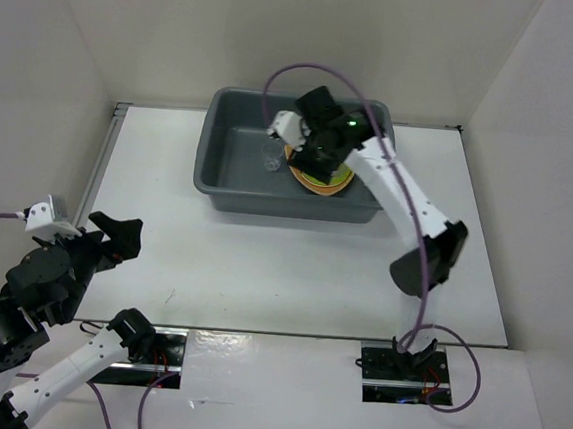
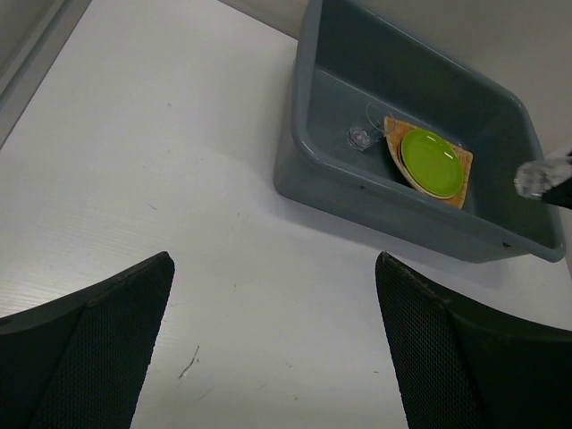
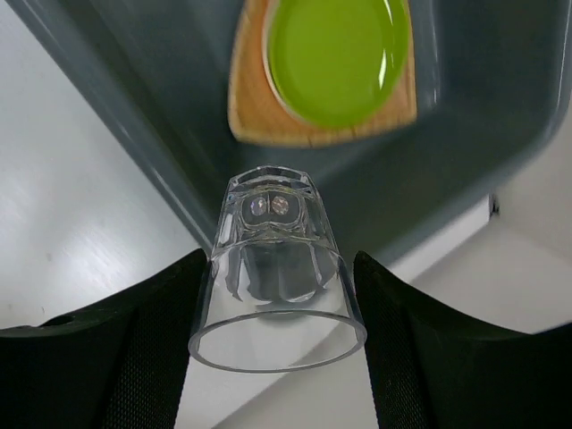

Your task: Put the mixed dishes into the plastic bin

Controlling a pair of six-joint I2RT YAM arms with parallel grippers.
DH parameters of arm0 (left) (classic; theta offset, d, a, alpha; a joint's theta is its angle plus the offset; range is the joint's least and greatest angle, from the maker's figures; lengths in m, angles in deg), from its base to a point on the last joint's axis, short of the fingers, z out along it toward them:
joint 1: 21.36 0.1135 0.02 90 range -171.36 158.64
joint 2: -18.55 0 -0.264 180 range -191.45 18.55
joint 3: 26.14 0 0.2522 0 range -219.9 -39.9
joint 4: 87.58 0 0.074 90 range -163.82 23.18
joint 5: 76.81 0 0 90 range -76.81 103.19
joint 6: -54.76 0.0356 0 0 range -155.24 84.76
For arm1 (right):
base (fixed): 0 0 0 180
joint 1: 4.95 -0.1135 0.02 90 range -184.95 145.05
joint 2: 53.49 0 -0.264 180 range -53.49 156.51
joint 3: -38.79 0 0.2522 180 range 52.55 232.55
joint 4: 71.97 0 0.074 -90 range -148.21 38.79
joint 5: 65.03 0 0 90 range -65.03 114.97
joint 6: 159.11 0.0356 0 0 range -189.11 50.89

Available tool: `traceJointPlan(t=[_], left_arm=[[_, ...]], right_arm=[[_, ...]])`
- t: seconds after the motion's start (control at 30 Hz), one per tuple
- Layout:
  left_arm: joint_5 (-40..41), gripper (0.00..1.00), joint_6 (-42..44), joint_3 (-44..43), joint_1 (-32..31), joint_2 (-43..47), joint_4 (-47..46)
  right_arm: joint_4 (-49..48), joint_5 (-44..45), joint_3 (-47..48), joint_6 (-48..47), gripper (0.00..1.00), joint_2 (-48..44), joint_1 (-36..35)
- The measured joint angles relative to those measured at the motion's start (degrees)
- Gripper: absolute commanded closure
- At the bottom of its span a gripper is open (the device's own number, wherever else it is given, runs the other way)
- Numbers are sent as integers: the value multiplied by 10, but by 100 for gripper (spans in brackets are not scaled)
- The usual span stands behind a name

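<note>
While the right gripper (image 3: 275, 264) hangs over the plastic bin (image 1: 230, 195), its two fingers clamp a clear cup (image 3: 279, 304) by the sides, with the mouth toward the wrist camera and the base pointing away toward the bin. That cup is in the air and touches nothing but the fingers. Below it, on the bin's floor, lies the wooden tray (image 3: 255, 121). The lime-green plate (image 3: 338, 58) sits on top of it and covers most of the wood (only the tray's edge and corners show around it). Just left of the tray, also on the bin's floor, rests a second clear cup (image 2: 359, 138); whether it touches the tray I cannot tell. The bin stands at the far middle of the white tabletop (image 1: 262, 263). At the near left, well apart from the bin, the left gripper (image 2: 274, 261) is spread wide with nothing between its fingers, poised above the tabletop.
</note>
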Motion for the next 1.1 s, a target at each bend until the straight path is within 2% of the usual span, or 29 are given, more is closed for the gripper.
traceJointPlan(t=[0.17, 0.27, 0.4, 0.57, 0.73, 0.83, 0.87, 0.9, 0.93, 1.1], left_arm=[[0, 0, 0, 0, 0, -1, 0], [0, 0, 0, 0, -4, -3, 0], [0, 0, 0, 0, -5, -11, 0], [0, 0, 0, 0, -5, -21, 0], [0, 0, 0, 0, -5, -22, 0], [0, 0, 0, 0, -5, -23, 0], [0, 0, 0, 0, -5, -23, 0], [0, 0, 0, 0, -5, -24, 0], [0, 0, 0, 0, -5, -26, 0], [0, 0, 0, 1, -5, -31, 0]], right_arm=[[15, 5, 184, 19, 85, 179, -81], [15, -1, 293, 26, 84, 276, -90], [17, -6, 392, 31, 82, 378, -90], [19, -11, 465, 31, 81, 474, -89], [22, -23, 487, 24, 78, 525, -89], [25, -25, 513, 19, 68, 548, -89], [26, -26, 523, 18, 58, 555, -89], [26, -27, 533, 17, 53, 560, -89], [27, -27, 548, 17, 45, 565, -89], [25, -31, 572, 17, 29, 564, -89]])
